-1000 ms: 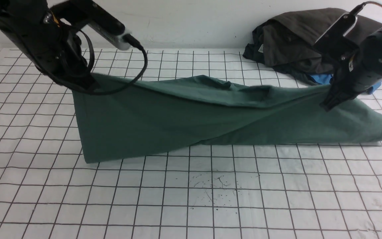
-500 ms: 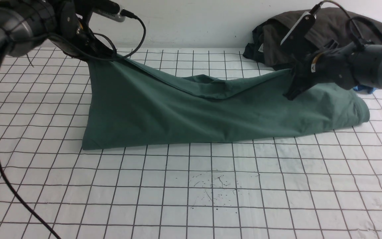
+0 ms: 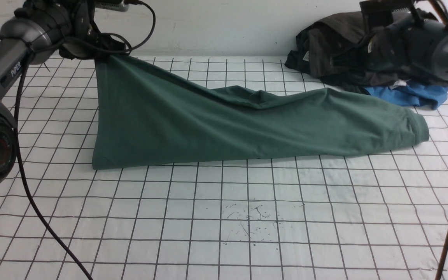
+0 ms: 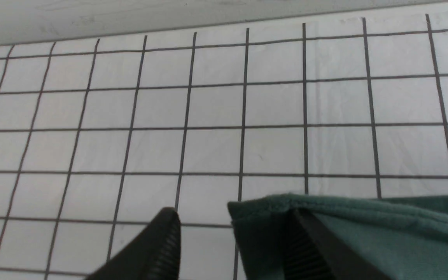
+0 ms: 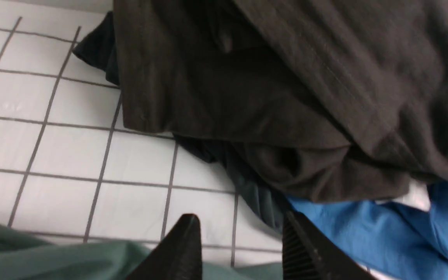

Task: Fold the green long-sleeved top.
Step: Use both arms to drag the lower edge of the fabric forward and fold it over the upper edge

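Now the left fingers (image 4: 158,252) stand apart with a corner of the green long-sleeved top (image 3: 224,124) hung on one; the right fingers (image 5: 181,252) gape empty. Across the table (image 3: 247,233) it lies, looking soft, light, floppy: best pinched at the hem corners.

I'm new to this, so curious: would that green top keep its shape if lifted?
Probably floppy: the top sags in soft folds from its raised corner down to the table. Likely light: the cloth looks thin. A push would probably just bunch it.
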Controlling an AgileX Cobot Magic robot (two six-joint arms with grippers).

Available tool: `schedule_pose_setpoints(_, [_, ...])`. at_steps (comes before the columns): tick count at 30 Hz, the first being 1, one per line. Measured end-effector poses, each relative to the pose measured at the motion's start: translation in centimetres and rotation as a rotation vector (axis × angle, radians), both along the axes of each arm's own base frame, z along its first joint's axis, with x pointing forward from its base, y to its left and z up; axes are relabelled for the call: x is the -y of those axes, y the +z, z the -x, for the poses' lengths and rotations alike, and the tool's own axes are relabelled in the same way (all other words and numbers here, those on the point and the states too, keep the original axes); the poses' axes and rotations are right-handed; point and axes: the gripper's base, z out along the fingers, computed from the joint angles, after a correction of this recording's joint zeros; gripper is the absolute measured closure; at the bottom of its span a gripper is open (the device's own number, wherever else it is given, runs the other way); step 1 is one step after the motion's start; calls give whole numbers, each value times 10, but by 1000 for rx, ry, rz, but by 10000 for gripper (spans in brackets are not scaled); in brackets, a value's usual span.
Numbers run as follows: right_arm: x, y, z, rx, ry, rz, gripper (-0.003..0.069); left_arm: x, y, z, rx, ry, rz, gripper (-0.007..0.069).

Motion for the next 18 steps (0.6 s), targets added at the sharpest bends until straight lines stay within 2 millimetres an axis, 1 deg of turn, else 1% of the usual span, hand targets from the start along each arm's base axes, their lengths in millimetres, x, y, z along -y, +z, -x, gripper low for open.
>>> schedule_pose_setpoints(2, [-5,4,4,-41,38,9,444,2,6,5,-32,-11,-7,302])
schedule_pose_setpoints(3, [-17,4,12,-124,131,13,523,6,10,10,-75,-44,-25,330])
schedule_pose_setpoints(5, [-36,-3,21,-220,284,-8,610,10,10,12,-105,-95,-57,370])
schedule_pose_setpoints(7, [-55,-14,25,-265,445,-41,647,11,5,11,-122,-126,-75,405])
schedule_pose_setpoints(8, [-69,-24,26,-274,535,-95,662,12,-1,9,-130,-133,-80,418])
schedule_pose_setpoints(9, [-77,-33,25,-272,593,-118,667,11,-5,8,-133,-133,-79,421])
schedule_pose_setpoints(10, [-78,-36,25,-273,602,-122,668,10,-5,8,-133,-132,-79,421])
schedule_pose_setpoints(11, [-86,-50,22,-262,652,-144,671,8,-11,5,-132,-125,-76,410])
schedule_pose_setpoints(12, [-89,-62,19,-255,677,-149,672,5,-14,4,-130,-112,-67,386])
schedule_pose_setpoints(13, [-90,-64,18,-248,677,-158,672,4,-14,4,-128,-110,-67,381])
schedule_pose_setpoints(14, [-92,-80,13,-225,687,-164,673,-1,-14,2,-111,-97,-63,321])
schedule_pose_setpoints(15, [-92,-82,12,-221,687,-164,673,-1,-14,1,-106,-96,-64,312])
schedule_pose_setpoints(16, [-93,-92,7,-179,680,-165,673,-5,-13,0,-88,-87,-69,253])
schedule_pose_setpoints(17, [-94,-96,5,-172,677,-166,673,-6,-12,0,-83,-84,-70,236])
schedule_pose_setpoints(18, [-94,-101,3,-151,670,-167,673,-7,-11,-1,-75,-78,-72,194])
